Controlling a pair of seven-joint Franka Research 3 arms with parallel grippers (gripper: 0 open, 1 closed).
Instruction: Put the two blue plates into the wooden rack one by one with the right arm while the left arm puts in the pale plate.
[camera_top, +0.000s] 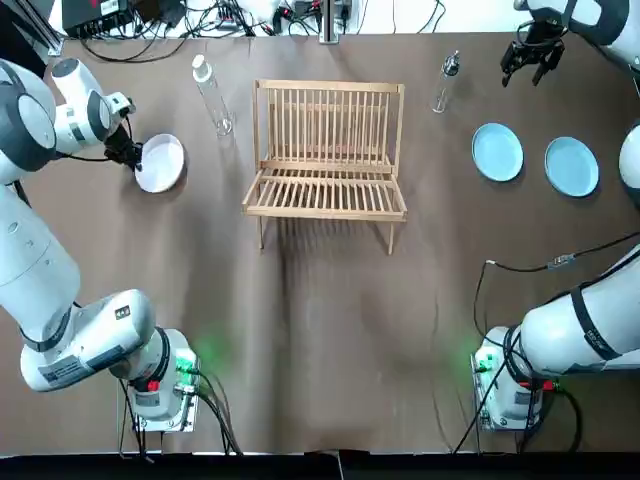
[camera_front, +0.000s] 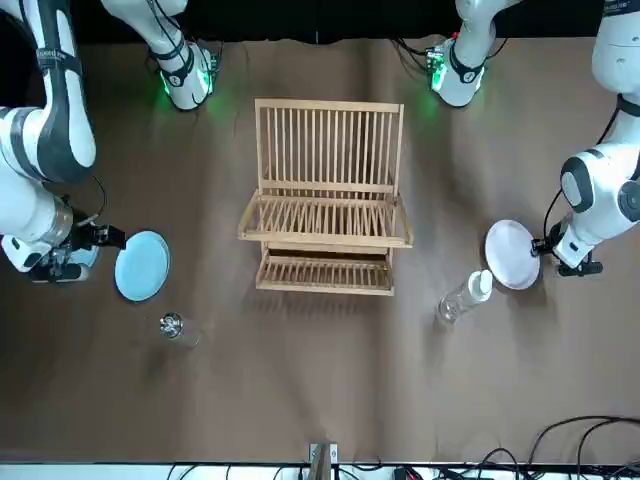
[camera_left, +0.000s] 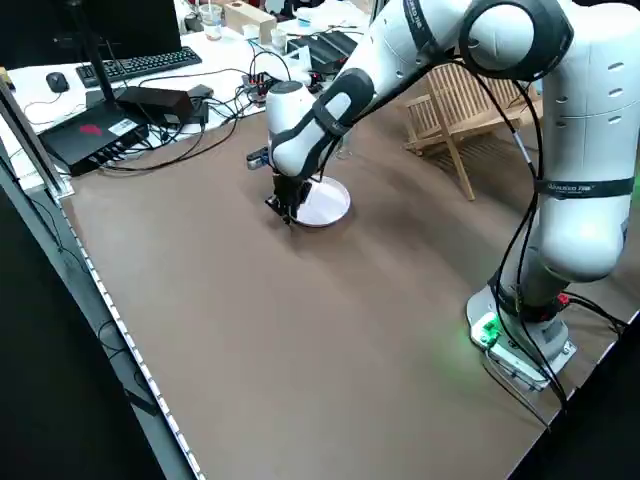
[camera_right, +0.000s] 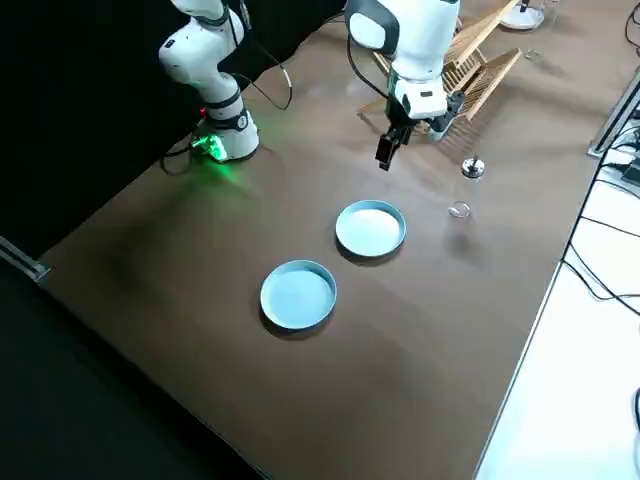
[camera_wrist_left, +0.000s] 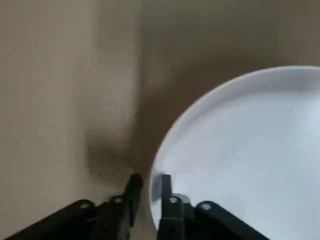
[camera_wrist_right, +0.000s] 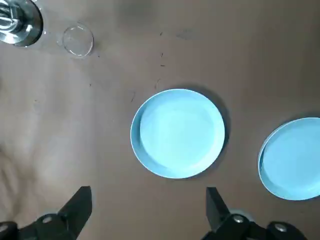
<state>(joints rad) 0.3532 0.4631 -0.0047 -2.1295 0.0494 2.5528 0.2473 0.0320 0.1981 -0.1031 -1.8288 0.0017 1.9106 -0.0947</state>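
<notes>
1. The pale plate (camera_top: 163, 163), flat on the table left of the wooden rack (camera_top: 328, 150), has its rim between the open fingers of the left gripper (camera_wrist_left: 148, 187); a closing of the fingers, a lift and a carry to the rack are called for next.
2. The right gripper (camera_top: 530, 58) is held beyond the inner blue plate (camera_top: 497, 152) and the outer blue plate (camera_top: 571, 166), fingers wide apart; a descent onto one rim is needed.
3. No writing can be read.

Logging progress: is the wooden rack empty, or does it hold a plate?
Empty. The wooden rack shows only bare slats; one blue plate, the other blue plate and the pale plate all lie on the table.
</notes>
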